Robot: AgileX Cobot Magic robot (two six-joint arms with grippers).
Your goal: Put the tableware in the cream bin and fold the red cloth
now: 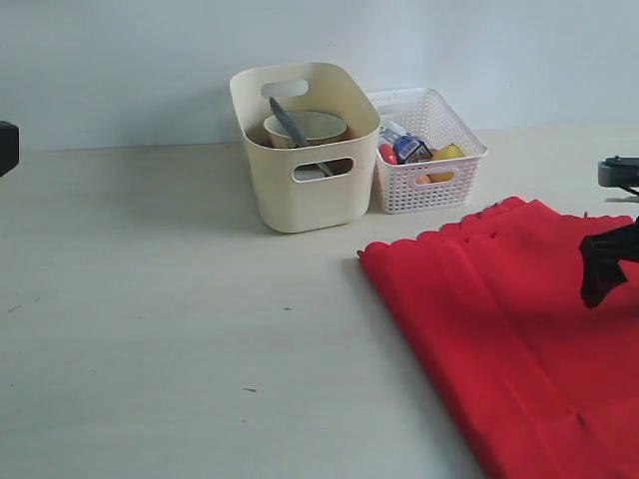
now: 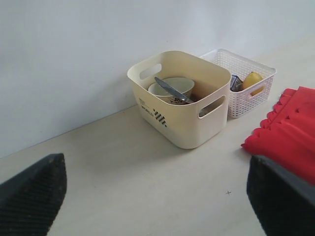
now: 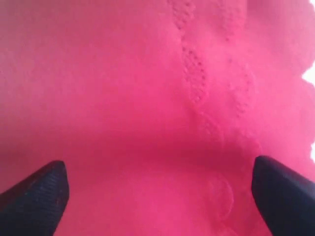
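Red cloth right of cream bin; right gripper agape over it, likely pre-pinch for fold. Left gripper agape, empty.

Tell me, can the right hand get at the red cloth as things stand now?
Probably yes: the open right hand hangs just over the red cloth, and nothing lies between them.

The left gripper has two matte black fingers with wedge-shaped tips and a fine dotted grip texture. The right gripper has the same black, stippled fingers. In the exterior view it is an angular black shape, with a dark grey bracket just beyond it. A black block shows at the left edge.
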